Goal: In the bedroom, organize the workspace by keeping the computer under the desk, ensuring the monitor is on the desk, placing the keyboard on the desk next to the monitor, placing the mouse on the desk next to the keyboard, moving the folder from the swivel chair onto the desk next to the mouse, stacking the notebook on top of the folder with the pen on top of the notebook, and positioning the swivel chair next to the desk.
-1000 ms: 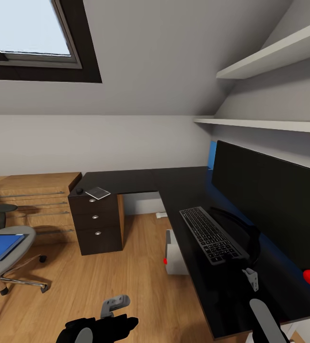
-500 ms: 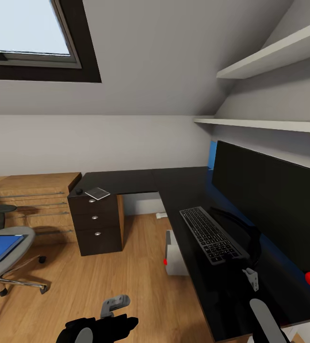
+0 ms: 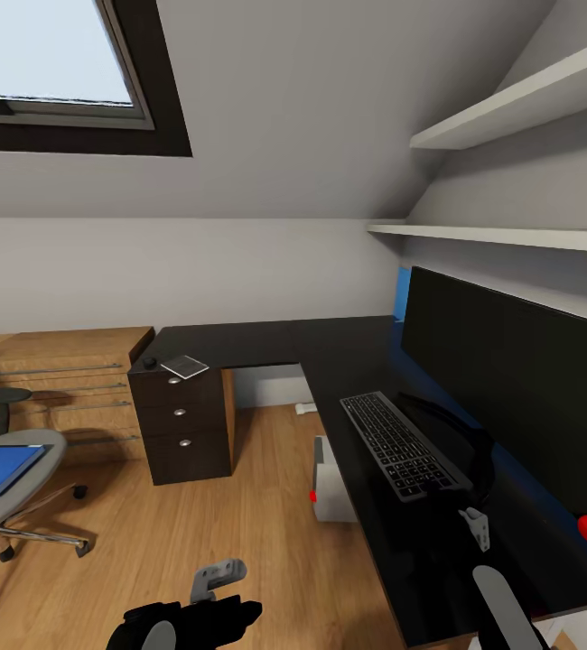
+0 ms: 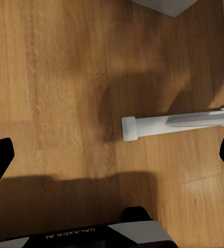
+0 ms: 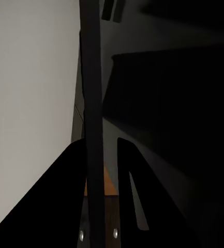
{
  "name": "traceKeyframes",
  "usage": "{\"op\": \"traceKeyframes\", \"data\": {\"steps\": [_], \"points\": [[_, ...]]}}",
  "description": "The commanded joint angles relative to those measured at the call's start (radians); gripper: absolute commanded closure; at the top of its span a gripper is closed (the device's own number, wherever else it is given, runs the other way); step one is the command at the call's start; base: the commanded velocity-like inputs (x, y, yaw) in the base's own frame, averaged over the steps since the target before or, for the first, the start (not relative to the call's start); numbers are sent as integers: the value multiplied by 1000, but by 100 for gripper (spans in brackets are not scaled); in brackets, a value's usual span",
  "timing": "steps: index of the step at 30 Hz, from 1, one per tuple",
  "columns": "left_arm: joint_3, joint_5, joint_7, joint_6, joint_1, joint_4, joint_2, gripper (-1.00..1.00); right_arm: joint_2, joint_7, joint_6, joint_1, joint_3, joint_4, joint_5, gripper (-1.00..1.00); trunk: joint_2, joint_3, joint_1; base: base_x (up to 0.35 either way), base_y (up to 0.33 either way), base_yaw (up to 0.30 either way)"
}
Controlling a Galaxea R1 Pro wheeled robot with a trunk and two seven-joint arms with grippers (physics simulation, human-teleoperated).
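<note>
The desk (image 3: pixel 266 341) is L-shaped with a black top. On its right wing the monitor (image 3: pixel 510 379) stands with the keyboard (image 3: pixel 400 444) in front of it. The mouse (image 3: pixel 151 362) and the grey notebook (image 3: pixel 185 366) lie above the drawer unit (image 3: pixel 181 417). Under the desk sits the white computer (image 3: pixel 330 483). At the left, the swivel chair (image 3: pixel 32 451) carries the blue folder (image 3: pixel 0 468). I cannot make out the pen. My left gripper (image 4: pixel 112 155) hangs open over the floor, empty. My right gripper (image 5: pixel 101 139) has its fingers close together over the desk, holding the keyboard by its near end.
A low light-wood cabinet (image 3: pixel 59 361) stands against the back wall, with the swivel chair's black armrest (image 3: pixel 3 397) in front. Two white shelves (image 3: pixel 510 236) hang over the monitor. A white desk leg (image 4: pixel 174 124) crosses the wood floor (image 3: pixel 239 533) below my left gripper.
The whole picture has shifted a little since a second ago, so the camera moved. No object or gripper has visibly changed.
</note>
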Motion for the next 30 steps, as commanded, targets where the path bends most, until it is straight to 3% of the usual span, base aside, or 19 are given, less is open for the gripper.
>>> {"op": "traceKeyframes", "data": {"steps": [1,16,17,30], "points": [[0,11,10,2,0,-1,0,-100,0,-49,6,0,-1,6,-9,100,0,-1,0,0,0,0],[0,11,9,2,-1,-1,0,-100,0,-52,6,0,0,6,-8,100,0,-1,0,0,0,0],[0,11,10,2,-1,-1,0,-100,0,-53,6,0,0,6,-8,-100,0,-1,0,0,0,0],[0,11,9,4,0,-1,0,-100,0,-56,4,0,0,6,-7,-100,0,-1,0,0,0,0]]}}
